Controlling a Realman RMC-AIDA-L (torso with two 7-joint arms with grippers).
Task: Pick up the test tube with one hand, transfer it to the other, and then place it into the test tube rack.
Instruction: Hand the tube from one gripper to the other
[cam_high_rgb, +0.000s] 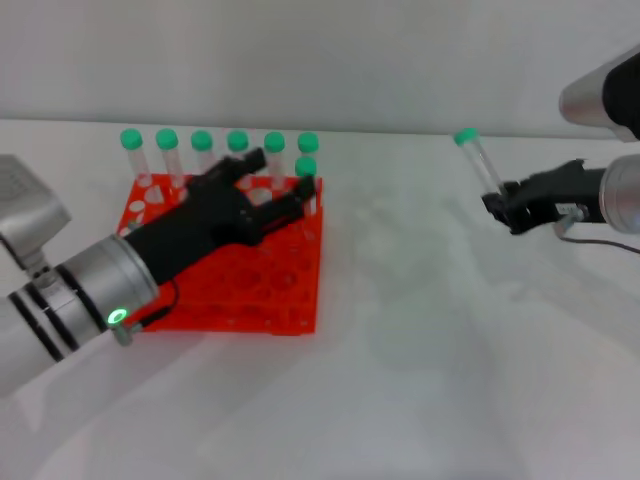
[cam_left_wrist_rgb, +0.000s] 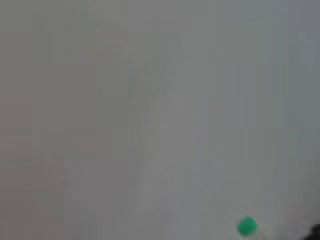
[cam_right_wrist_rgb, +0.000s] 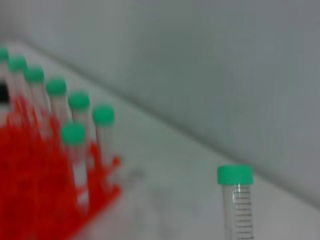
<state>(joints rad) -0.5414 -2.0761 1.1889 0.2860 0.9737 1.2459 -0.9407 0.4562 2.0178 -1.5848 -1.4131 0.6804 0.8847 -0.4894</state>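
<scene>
My right gripper (cam_high_rgb: 505, 208), at the right of the head view, is shut on the lower end of the test tube (cam_high_rgb: 484, 168). It holds the tube upright and slightly tilted above the table, green cap up. The tube also shows in the right wrist view (cam_right_wrist_rgb: 235, 200), and its cap shows as a green spot in the left wrist view (cam_left_wrist_rgb: 246, 226). My left gripper (cam_high_rgb: 283, 173) hovers over the orange-red test tube rack (cam_high_rgb: 270, 290) at the left, fingers spread and empty. The rack also shows in the right wrist view (cam_right_wrist_rgb: 30, 195).
Several green-capped tubes (cam_high_rgb: 202, 141) stand in the rack's back row, and one more (cam_high_rgb: 306, 168) stands at its right corner. They also show in the right wrist view (cam_right_wrist_rgb: 80, 102). A white table (cam_high_rgb: 420, 330) lies between the rack and the right gripper.
</scene>
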